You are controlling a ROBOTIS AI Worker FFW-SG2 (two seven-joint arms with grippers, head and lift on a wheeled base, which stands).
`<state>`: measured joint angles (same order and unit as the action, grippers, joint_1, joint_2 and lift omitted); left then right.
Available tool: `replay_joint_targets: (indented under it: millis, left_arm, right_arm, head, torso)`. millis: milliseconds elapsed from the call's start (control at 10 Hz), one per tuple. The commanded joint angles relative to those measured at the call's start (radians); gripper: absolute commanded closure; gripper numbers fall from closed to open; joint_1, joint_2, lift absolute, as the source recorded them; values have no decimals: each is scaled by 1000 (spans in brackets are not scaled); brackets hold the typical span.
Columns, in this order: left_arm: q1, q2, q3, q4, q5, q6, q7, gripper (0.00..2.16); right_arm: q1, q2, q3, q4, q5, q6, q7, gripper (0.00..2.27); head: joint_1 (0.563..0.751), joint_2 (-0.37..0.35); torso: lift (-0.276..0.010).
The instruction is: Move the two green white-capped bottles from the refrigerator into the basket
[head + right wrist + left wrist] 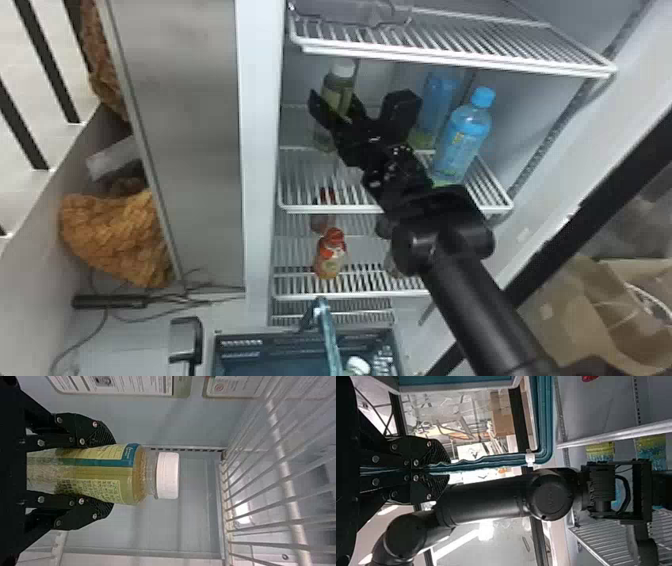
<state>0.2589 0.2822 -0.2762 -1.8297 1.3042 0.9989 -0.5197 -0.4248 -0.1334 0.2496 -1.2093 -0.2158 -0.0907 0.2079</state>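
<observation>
In the head view, the right arm (pixel 480 300) comes in from the lower right and reaches up and left, so that the right gripper (pixel 334 102) is around the green bottle (pixel 340 82) at the upper middle of the frame. The bottle stands cap up inside the refrigerator (pixel 259 150), near its left wall and below the top shelf (pixel 450 42); whether its base touches the middle shelf (pixel 320 207) cannot be told. In the right wrist view the fingers lie against the two sides of the bottle, pinching it below its white cap (pixel 168 475), which is beyond the fingertips. At the bottom middle of the head view is the basket (pixel 280 340), with a second white-capped bottle (pixel 358 366) inside, toward its right side. The handle (pixel 327 330) of the basket is raised; in the left wrist view the left gripper (pixel 440 470) has its fingers pressed together on it. In the head view, a front blue bottle (pixel 465 135) stands right of the right gripper on the middle shelf, with a rear blue bottle (pixel 437 102) just behind it, to its left. Below, at the middle of the frame, a red-capped bottle (pixel 330 257) stands on the lower shelf (pixel 350 296).
</observation>
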Motion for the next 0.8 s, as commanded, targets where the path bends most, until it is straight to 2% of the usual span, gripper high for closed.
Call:
replay_joint_targets:
  millis: [0,200,700]
  left_arm:
    - [4,0,1,0,0,0,0,1164]
    - [9,0,5,0,4,-2,-2,1164]
    - [13,-1,9,0,6,-5,-3,1164]
  right_arm:
    - [64,-2,-24,-103,10,32,5,878]
    - [165,-2,-72,-250,28,78,13,878]
    - [329,0,-146,-498,44,179,41,878]
  head:
    - [695,-213]
    - [695,-217]
    - [695,-253]
  torso:
    - [-4]
    - [-4]
    - [-4]
